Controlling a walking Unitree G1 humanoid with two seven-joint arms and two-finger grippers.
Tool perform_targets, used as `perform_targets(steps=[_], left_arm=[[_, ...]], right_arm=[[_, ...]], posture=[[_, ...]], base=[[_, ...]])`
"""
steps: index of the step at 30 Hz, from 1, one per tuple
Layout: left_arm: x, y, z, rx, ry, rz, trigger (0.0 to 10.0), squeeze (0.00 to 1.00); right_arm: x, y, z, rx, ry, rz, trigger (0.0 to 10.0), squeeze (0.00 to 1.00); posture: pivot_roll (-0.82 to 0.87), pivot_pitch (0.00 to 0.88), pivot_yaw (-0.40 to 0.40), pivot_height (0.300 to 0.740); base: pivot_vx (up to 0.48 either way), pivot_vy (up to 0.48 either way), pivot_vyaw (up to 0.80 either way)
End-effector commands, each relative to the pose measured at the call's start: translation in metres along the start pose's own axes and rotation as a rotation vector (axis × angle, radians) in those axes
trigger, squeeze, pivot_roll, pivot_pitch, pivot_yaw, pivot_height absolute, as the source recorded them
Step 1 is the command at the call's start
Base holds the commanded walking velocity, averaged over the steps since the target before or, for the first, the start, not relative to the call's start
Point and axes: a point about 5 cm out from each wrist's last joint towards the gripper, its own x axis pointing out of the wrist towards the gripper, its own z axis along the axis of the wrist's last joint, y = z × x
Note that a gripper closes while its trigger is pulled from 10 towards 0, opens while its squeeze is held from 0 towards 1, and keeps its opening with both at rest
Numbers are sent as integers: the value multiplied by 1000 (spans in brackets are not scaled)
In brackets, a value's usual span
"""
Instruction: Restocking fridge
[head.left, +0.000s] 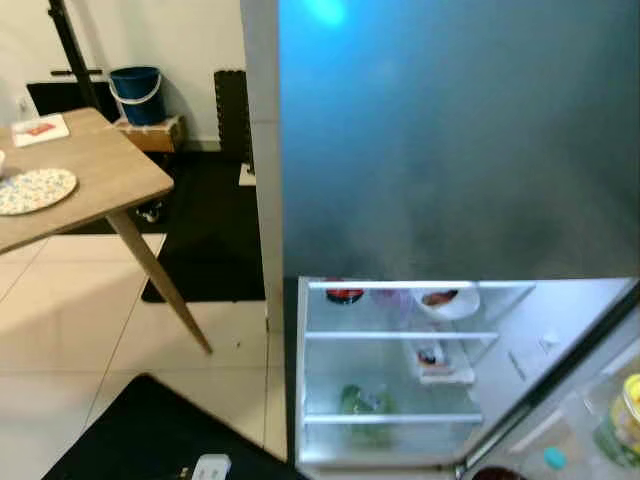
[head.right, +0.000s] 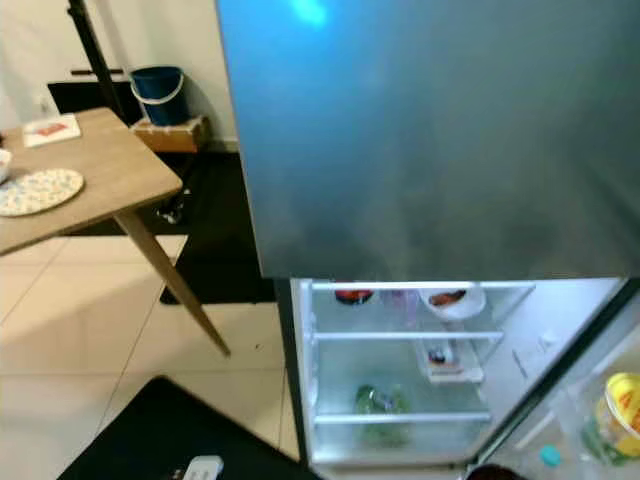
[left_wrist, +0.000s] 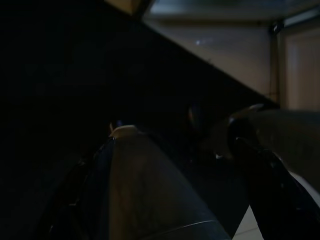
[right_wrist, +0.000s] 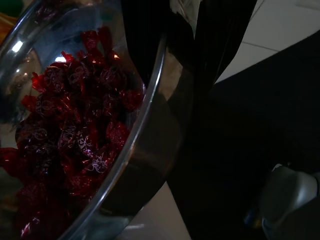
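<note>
A shiny metal bowl (right_wrist: 150, 145) heaped with red wrapped candies (right_wrist: 80, 130) hangs in my right gripper (right_wrist: 175, 65), which is shut on the bowl's rim with one black finger inside and one outside. A dark red edge (head.left: 495, 472) at the bottom of the left eye view looks like that same bowl. Ahead stands the fridge (head.left: 450, 150): its grey upper door is closed and the lit lower compartment (head.left: 390, 370) is open. In the dark left wrist view, my left gripper (left_wrist: 205, 180) hangs with its fingers apart and nothing between them.
On the fridge shelves are a red item (head.left: 344, 294), a white bowl (head.left: 447, 300), a small pack (head.left: 435, 360) and greens (head.left: 365, 403). The open door at the right holds a yellow jar (head.left: 625, 415). A wooden table (head.left: 90, 180) stands left; a black mat (head.left: 150, 430) lies below.
</note>
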Motion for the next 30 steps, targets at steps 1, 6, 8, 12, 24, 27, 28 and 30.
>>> perform_targets(steps=[1,6,8,12,24,27,28,30], left_arm=[[-3,4,-6,6,24,11,10000,0],[-3,4,-6,8,23,12,10000,0],[-3,5,-4,4,13,23,10000,0],[-2,5,-3,-9,-5,17,10000,0],[-3,5,-3,-7,-3,12,10000,0],[-3,5,-3,-8,-8,14,10000,0],[-3,5,-3,-8,-8,14,10000,0],[-3,5,-3,-8,-8,16,10000,0]], right_arm=[[1,-3,7,11,-21,-15,10000,0],[1,-3,7,15,-22,-14,10000,0],[1,-2,7,16,-21,-14,10000,0],[0,-2,5,18,-18,-13,10000,0],[0,-2,5,9,-17,-16,10000,0],[0,-4,7,-21,-30,-25,10000,0],[0,-4,7,-21,-30,-25,10000,0],[1,-6,11,-47,-44,-34,10000,0]], posture=[[-60,0,1,740],[-60,0,1,740],[-60,0,1,740],[-61,0,0,740],[-61,0,0,740],[-61,0,0,740],[-61,0,0,740],[-61,0,0,740]], base=[[281,0,0],[279,0,0],[126,0,0],[0,0,0],[0,-266,0],[0,0,0],[0,0,0],[0,0,0]])
